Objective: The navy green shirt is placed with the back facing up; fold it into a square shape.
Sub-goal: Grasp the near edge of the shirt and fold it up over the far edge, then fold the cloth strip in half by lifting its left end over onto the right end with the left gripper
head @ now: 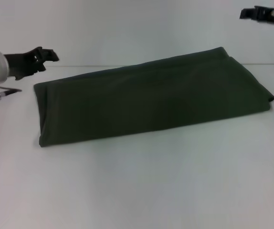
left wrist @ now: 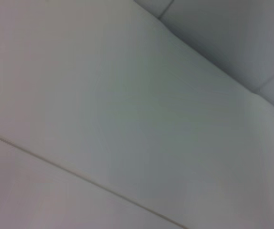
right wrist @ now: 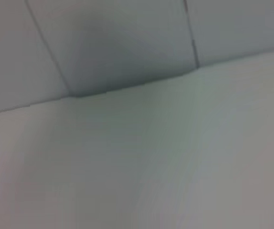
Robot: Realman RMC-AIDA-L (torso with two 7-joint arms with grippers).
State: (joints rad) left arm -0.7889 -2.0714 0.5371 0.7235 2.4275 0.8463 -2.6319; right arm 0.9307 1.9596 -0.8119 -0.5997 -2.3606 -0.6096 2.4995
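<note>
The dark olive-green soft fabric shirt point(head: 151, 98) lies as a long folded band, left gripper point(head: 44, 57) at nine o'clock, right gripper point(head: 263, 13) at two o'clock, the left one's fingers partly open, the right one's finger state impossible to tell, and a shallow pinch could grab only the top layer, spilling the stack.

The left gripper point(head: 45, 58) hovers at the left edge, its arm showing a green ring light; the right gripper point(head: 263, 13) sits far upper right

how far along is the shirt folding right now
Done: the navy green shirt lies folded into a long rectangular band on the table. In hand: nothing; the left gripper and right gripper hang clear of it. Left: folding the band across into a square.
</note>
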